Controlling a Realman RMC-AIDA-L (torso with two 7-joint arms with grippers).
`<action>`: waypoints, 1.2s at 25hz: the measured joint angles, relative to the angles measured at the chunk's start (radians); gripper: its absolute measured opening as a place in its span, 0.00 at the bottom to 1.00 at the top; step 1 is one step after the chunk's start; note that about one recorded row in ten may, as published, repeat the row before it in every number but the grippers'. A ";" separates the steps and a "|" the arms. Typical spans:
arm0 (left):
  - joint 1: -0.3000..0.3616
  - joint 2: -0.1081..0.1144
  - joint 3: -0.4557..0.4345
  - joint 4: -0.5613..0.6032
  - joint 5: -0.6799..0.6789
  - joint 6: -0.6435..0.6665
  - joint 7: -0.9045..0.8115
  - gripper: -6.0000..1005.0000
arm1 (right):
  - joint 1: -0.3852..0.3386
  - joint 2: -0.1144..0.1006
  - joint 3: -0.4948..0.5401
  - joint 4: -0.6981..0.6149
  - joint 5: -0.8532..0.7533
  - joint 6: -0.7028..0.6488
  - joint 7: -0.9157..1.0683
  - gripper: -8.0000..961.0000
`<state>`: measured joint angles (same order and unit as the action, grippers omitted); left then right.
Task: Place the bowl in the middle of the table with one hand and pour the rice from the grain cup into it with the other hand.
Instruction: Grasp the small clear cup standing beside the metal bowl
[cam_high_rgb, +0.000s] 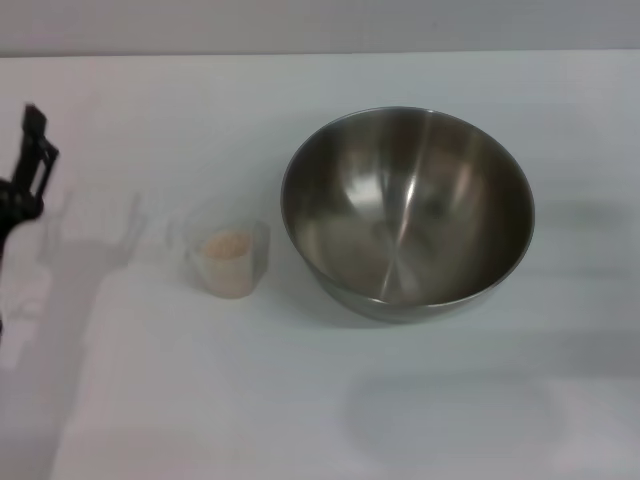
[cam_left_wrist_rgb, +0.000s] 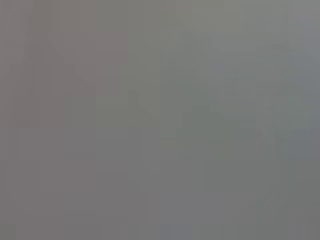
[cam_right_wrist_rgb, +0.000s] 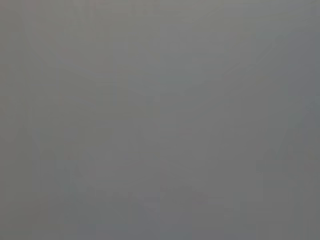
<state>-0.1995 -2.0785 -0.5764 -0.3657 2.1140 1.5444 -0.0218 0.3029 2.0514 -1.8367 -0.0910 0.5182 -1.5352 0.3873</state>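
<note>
Looking down from the head view, we find the bowl (cam_high_rgb: 407, 212) standing upright a little right of the frame's centre on the table (cam_high_rgb: 300, 400), empty as far as we can see, with the grain cup (cam_high_rgb: 229, 256) just beside its lower-left flank and apart from it. The rice (cam_high_rgb: 228, 245) sits inside the cup as a pale layer in the lower part. At the far left edge of the frame, the left gripper (cam_high_rgb: 28, 160) shows only as a dark sliver, and it is open; nothing appears to be in it. The right gripper is not visible anywhere, and both wrist views give us only a flat grey field with nothing to read. What matters for the coming move, in our judgement, is that the cup lies to the right of the left gripper and slightly lower in the frame, well apart from it, with bare table between them, while the bowl lies farther right beyond the cup. That makes the left arm the nearer one for the cup, leaving the bowl to the right arm. The cup's handle we cannot make out clearly.
</note>
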 joint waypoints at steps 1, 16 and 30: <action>0.011 0.000 0.022 0.001 -0.001 0.000 0.003 0.82 | 0.001 0.001 0.010 0.000 0.000 0.013 -0.024 0.45; 0.090 0.000 0.197 -0.040 -0.004 -0.162 0.143 0.82 | 0.058 -0.008 0.076 -0.005 -0.001 0.107 -0.070 0.45; 0.071 0.002 0.200 -0.075 0.001 -0.278 0.152 0.82 | 0.067 -0.010 0.084 -0.005 -0.001 0.118 -0.067 0.45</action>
<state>-0.1289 -2.0761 -0.3764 -0.4412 2.1149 1.2669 0.1306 0.3699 2.0417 -1.7532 -0.0956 0.5171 -1.4167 0.3198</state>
